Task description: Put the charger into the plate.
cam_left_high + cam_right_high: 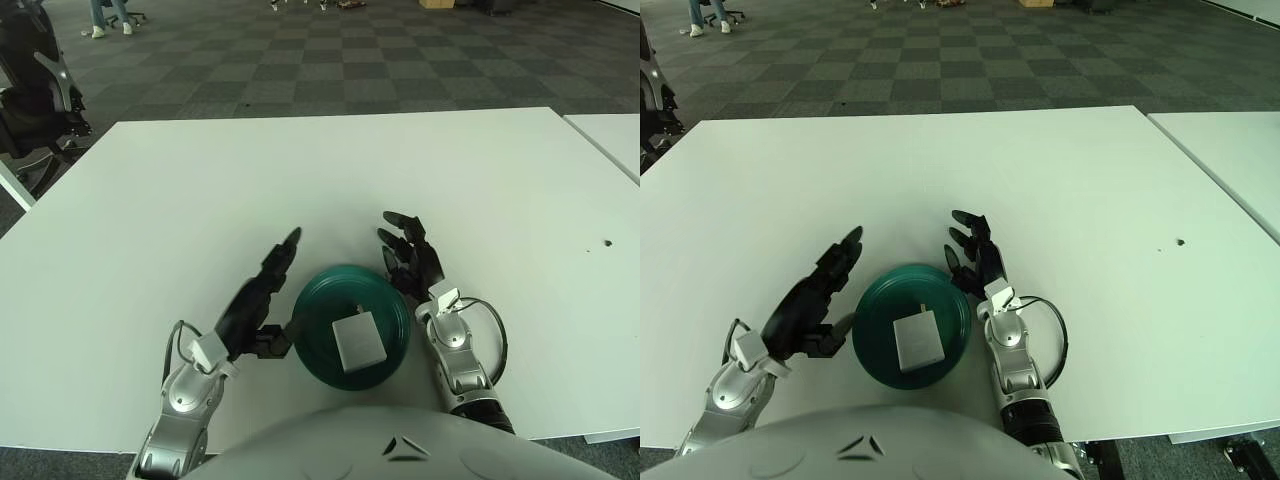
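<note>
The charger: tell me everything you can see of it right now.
The charger is a small white, roughly square block, plastic by its look, with a short prong showing at its far edge. It lies flat inside the green plate, slightly right of center. Neither the left hand nor the right hand touches it.

No text, label, brand or number can be read anywhere. The white charger [357, 341] in the green plate [318, 300] shows a blank face.

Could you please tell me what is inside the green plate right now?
A white charger lies inside the green plate, with the open left hand and right hand on either side. The plate surface beneath the charger is hidden.
</note>
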`<state>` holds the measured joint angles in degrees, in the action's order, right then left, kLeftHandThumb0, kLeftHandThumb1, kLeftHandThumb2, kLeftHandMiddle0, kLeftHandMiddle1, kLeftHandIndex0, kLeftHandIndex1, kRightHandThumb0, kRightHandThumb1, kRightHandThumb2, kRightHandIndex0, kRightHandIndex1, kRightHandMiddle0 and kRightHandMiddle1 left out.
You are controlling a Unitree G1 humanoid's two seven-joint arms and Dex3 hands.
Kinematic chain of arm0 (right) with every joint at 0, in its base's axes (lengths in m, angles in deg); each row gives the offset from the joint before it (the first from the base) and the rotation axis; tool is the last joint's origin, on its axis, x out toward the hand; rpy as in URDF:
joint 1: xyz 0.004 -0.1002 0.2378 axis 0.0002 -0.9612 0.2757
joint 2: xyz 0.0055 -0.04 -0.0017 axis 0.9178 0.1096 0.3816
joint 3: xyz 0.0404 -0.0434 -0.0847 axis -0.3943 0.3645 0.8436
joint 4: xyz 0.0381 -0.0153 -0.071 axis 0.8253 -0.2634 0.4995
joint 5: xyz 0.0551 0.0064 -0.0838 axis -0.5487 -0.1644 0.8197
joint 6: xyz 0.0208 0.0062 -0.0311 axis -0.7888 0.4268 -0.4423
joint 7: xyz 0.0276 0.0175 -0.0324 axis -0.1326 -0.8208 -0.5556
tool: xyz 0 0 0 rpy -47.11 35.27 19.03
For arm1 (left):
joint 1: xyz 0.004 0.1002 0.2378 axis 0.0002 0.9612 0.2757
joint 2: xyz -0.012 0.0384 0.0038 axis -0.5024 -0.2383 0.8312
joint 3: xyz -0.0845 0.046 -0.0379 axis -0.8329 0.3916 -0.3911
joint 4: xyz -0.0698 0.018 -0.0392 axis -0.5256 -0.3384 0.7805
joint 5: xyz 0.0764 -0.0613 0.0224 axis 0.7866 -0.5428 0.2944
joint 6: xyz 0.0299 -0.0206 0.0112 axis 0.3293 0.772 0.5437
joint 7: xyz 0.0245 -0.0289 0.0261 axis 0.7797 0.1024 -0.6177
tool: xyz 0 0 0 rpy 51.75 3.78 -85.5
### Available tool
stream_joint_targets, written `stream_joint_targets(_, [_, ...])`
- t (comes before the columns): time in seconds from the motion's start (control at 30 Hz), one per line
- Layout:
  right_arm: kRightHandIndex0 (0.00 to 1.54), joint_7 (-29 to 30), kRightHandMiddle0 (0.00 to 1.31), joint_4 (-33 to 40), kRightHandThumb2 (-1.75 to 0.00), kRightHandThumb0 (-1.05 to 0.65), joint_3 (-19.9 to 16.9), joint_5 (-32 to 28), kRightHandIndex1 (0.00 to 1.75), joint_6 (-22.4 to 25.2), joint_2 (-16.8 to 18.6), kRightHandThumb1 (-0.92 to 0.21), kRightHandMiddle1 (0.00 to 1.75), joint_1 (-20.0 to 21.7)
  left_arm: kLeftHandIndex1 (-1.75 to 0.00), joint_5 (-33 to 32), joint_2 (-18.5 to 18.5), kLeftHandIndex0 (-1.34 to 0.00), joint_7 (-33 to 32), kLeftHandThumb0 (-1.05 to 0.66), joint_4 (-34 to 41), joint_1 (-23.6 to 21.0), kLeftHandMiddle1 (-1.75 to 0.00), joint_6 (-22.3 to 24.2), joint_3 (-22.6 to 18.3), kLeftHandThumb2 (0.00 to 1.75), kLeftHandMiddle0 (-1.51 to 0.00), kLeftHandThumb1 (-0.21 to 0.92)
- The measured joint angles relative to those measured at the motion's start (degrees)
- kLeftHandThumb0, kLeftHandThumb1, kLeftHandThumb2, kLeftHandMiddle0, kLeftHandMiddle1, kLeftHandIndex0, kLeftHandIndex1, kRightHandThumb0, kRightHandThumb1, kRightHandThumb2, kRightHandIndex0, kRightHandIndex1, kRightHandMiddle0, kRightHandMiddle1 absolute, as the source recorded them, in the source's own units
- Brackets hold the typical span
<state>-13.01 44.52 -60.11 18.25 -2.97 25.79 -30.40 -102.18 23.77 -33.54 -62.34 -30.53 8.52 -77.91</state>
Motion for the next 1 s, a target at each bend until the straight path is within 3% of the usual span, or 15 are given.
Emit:
stream_joint_targets(0.17, [0.53,-0.23,0.01,0.21,-0.56,-0.66,-0.07,-0.14,0.25,0.02,-0.34,-0.92,1.0,-0.41,-0.06,-7.48,5.03,-0.05,-2.23,-1.05,-2.91,1.58,0.0,1.43,-3.63,0.94,0.0,0.92])
stream_joint_targets(0.43, [0.44,-0.11,0.0,5.43,-0.56,-0.68,-0.04,0.03,0.22,-0.11,-1.02,-0.92,0.94,-5.41,-0.13,-4.7,7.09,0.0,-4.52,-1.05,-6.2,2.32,0.0,0.18,-4.52,0.99,0.0,0.92])
stream_joint_targets(0.8, [0.31,1.09,0.0,11.1,-0.68,-0.76,-0.47,-0.63,0.13,-3.89,-2.09,-0.92,0.71,-13.68,-0.2,4.19,9.86,0.0,-7.86,-1.05,-16.79,-2.09,0.0,-12.67,-5.21,1.01,-0.01,0.92])
stream_joint_targets(1.0, [0.26,2.18,0.0,11.17,-0.77,-0.82,-0.98,-2.17,0.08,-6.45,-1.79,-0.92,0.66,-14.35,-0.26,7.04,10.19,0.0,-8.87,-1.05,-20.94,-3.75,-0.02,-18.38,-5.66,1.05,-0.04,0.92])
